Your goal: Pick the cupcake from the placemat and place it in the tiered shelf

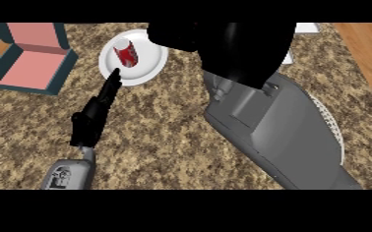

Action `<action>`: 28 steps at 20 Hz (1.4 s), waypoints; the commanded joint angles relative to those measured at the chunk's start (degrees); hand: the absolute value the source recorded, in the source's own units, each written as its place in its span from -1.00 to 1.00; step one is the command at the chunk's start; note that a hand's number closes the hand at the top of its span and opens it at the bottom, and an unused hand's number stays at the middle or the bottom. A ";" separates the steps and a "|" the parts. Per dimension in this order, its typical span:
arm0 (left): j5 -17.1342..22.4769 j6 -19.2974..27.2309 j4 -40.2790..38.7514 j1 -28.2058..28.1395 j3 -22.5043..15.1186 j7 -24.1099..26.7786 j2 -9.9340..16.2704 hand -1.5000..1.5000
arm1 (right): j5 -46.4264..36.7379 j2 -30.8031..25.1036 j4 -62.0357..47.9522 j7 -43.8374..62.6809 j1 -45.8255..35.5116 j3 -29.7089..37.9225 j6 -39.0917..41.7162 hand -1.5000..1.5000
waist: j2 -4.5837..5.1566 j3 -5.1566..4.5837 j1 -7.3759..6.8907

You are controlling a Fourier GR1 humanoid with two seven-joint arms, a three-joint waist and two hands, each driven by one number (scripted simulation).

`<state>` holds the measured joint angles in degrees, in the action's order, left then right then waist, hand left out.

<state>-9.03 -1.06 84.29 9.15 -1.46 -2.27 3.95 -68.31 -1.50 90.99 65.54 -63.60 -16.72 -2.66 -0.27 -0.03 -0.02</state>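
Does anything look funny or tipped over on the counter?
No. A red and white can stands upright on the white plate. The left robot hand points straight fingers at the plate's edge. The right robot hand fills the view and hides what is beneath it.

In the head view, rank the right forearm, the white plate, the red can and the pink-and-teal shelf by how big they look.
1. Right forearm: by far the largest, though it is nearest the camera.
2. Pink-and-teal shelf: cut off by the left edge, so only its visible part counts.
3. White plate.
4. Red can: smallest, standing on the plate.
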 commanded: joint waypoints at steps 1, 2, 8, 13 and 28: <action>-1.00 0.24 2.14 -0.65 -1.43 -0.96 -0.46 0.00 | -2.86 0.56 -6.25 4.60 -5.48 5.14 2.39 1.00 | 0.17 -0.01 -0.55; 1.12 -1.66 -0.93 -2.20 1.39 2.21 1.70 0.00 | -2.56 -0.78 -2.54 3.67 -3.82 6.37 3.04 1.00 | 0.16 -0.01 -0.15; 0.16 0.05 -3.02 3.51 1.02 1.24 -0.25 0.00 | -3.32 -2.62 -7.23 -4.05 -5.72 10.17 3.43 1.00 | 0.27 0.00 0.01; -0.65 -0.10 -1.22 0.21 -0.32 0.98 -0.53 0.00 | -4.23 -6.22 -13.67 -10.49 -5.58 12.89 1.04 1.00 | 0.37 0.01 -0.31; 0.54 -1.16 -3.10 2.31 0.93 1.69 -0.25 0.00 | -2.65 -3.52 -26.45 -19.75 -6.43 18.91 -24.17 1.00 | 0.86 0.08 -1.31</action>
<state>-9.07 -1.73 82.12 10.87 -0.86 -1.16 3.70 -75.75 -6.89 62.87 47.27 -69.37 -1.92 -18.40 0.31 0.01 -0.93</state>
